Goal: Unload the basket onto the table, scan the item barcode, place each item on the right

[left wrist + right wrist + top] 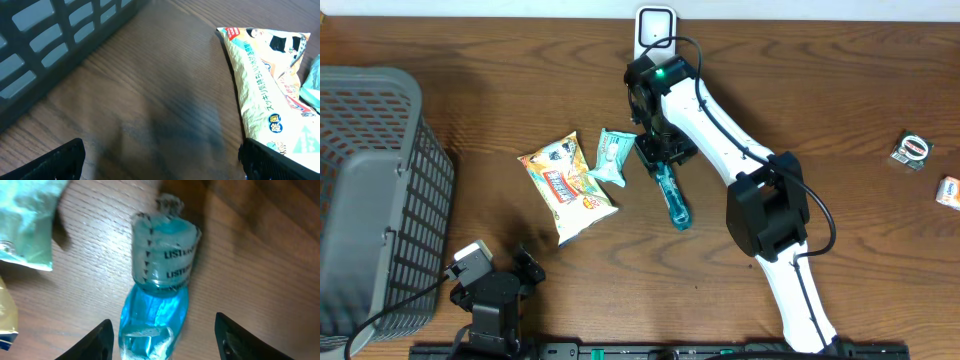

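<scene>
Overhead, the blue mouthwash bottle lay flat on the table with the right gripper poised over one end, close to a white device that was probably the scanner. The left wrist view showed the left gripper wide open and empty beside the snack bag, seemingly parked aside. The right wrist view showed its fingers spread either side of the bottle, gripping nothing.

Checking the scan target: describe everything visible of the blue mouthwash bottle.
The mouthwash bottle is small, clear plastic, holding blue liquid with bubbles. A clear sleeve printed LISTE wraps its cap end. It lies on its side on the wooden table, apart from a teal packet, with the right gripper open astride it, fingers not touching.
</scene>
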Controlling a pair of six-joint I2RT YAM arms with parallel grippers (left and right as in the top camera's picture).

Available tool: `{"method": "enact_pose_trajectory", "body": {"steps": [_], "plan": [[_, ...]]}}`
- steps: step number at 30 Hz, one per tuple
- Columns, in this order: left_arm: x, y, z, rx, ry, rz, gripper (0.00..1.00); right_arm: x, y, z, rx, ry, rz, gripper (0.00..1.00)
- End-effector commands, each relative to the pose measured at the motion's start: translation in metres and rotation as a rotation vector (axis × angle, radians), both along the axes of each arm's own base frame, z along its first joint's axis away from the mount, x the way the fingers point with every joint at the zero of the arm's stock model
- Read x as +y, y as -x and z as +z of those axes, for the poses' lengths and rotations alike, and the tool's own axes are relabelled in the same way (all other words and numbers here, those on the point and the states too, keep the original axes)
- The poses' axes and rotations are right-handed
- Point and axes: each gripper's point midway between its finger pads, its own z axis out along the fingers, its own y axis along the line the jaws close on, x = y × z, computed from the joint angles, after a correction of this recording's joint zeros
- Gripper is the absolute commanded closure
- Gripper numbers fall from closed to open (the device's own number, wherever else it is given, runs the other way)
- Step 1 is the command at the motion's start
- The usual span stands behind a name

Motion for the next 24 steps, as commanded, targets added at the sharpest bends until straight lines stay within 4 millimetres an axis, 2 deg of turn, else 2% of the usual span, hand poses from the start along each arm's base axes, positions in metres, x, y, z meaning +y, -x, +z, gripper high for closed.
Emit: {"method": "enact_pose_trajectory", "body": {"steps": [1,4,5,9,10,14,17,20,24], "plan": [[0.005,0.006,-0.007,0.035,-0.019,0.020,0.02,-0.003,-0.003,0.005,-0.020,0.021,-0.023,0.42],[0.005,0.006,-0.007,0.035,-0.019,0.020,0.02,-0.005,-0.003,0.021,-0.034,0.021,-0.025,0.44],[0.005,0.006,-0.007,0.035,-0.019,0.020,0.02,-0.005,-0.003,0.032,-0.046,0.013,-0.025,0.44],[0.005,0.006,-0.007,0.035,-0.019,0.020,0.02,-0.006,0.001,0.097,-0.137,-0.047,-0.024,0.39],[0.005,0.006,-0.007,0.035,-0.019,0.020,0.02,-0.011,0.012,0.126,-0.166,-0.065,-0.025,0.35],[0.005,0.006,-0.007,0.035,-0.019,0.020,0.02,-0.017,0.026,0.164,-0.228,-0.106,-0.050,0.28],[0.005,0.006,-0.007,0.035,-0.019,0.020,0.02,-0.026,0.036,0.170,-0.245,-0.070,-0.088,0.28],[0.005,0.006,-0.007,0.035,-0.019,0.019,0.02,-0.032,0.047,0.159,-0.241,0.010,-0.108,0.27],[0.005,0.006,-0.007,0.035,-0.019,0.020,0.02,-0.025,0.069,0.119,-0.185,0.114,-0.066,0.25]]}}
